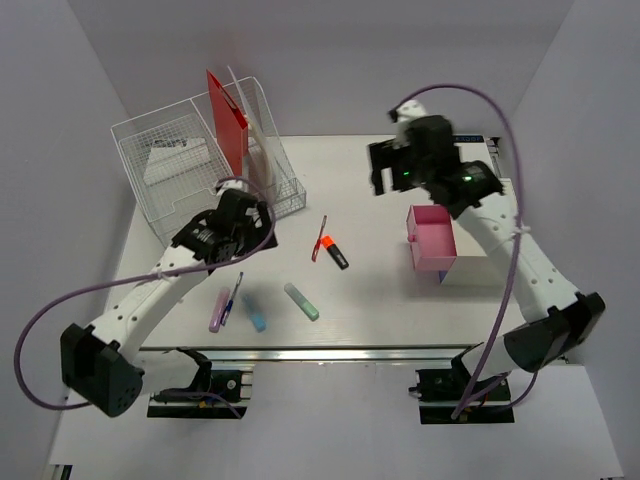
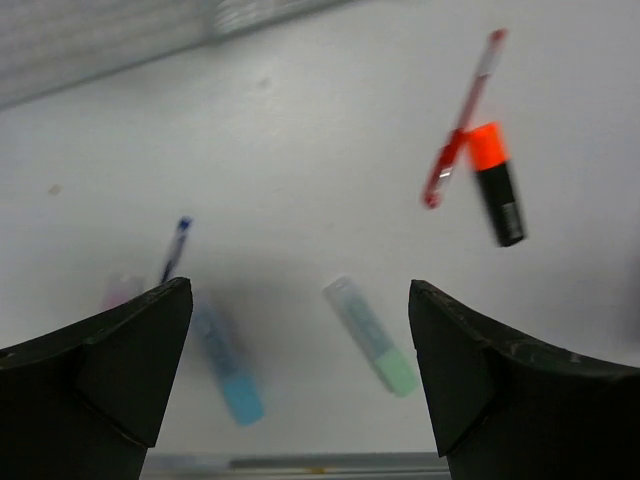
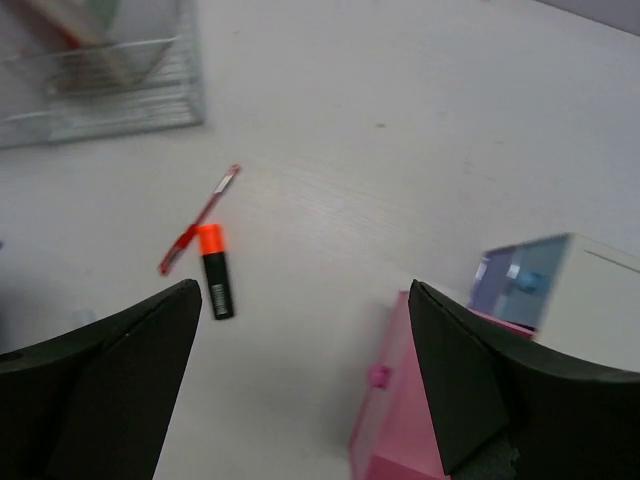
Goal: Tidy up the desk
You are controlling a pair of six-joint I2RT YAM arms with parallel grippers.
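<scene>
Left pincer (image 2: 300, 375): fingers spread wide, nothing between them, hanging above the desk (image 1: 380, 290) just in front of the wire-mesh organizer (image 1: 185, 165). Beneath it, seen between the fingers: green highlighter (image 2: 372, 335), lying flat; blue highlighter (image 2: 228, 365), flat, near the left finger; blue pen (image 2: 174, 248), beside the blue highlighter, with a pink highlighter (image 1: 219, 310) just to its left. Farther off to the right: red pen (image 2: 462, 120) and black highlighter with orange cap (image 2: 497, 185), lying close together at an angle; whether they touch is unclear. Right pincer (image 3: 305, 385): fingers likewise wide, empty, raised over the back right part of the desk. Below its right finger: pink drawer (image 3: 400, 420), pulled open out of the white drawer box (image 3: 600, 300), which also shows a bluish drawer front (image 3: 520, 285). Organizer: back left corner, holding an upright red folder (image 1: 228, 120) and white papers. Desk: white, flat, filling the middle of the overhead view between the arm bases and the back wall, with a silver rail (image 1: 330, 354) along its near edge.
</scene>
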